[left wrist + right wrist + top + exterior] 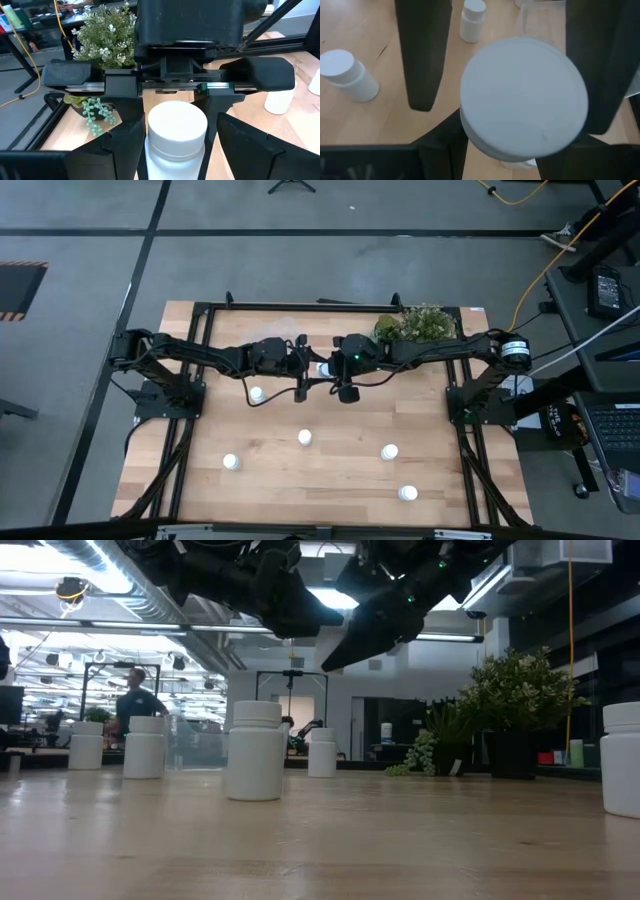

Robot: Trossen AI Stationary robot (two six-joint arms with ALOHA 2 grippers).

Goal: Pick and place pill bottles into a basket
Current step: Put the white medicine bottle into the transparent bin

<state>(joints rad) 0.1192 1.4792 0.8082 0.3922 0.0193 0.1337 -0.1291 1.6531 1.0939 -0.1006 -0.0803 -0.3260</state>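
Observation:
Above the table's far middle, my right gripper is shut on one white pill bottle, which is upright and off the wood. My left gripper faces it from the table's left. It is open, with a finger standing on either side of the bottle, apart from it. Several more pill bottles stand on their bases on the table, among them three. A clear plastic edge, probably the basket, shows beyond the held bottle. My right gripper pinches the bottle between its two fingers, at the sides of its body, below the cap. The fingers slant down from the table's right. The bottle stays upright and clear of the table. In the right wrist view the wide cap hides the contact.
A green bushy plant stands at the far right, close behind my right arm. Two more bottles stand near the front edge. A black frame rims the table. A person is in the room behind.

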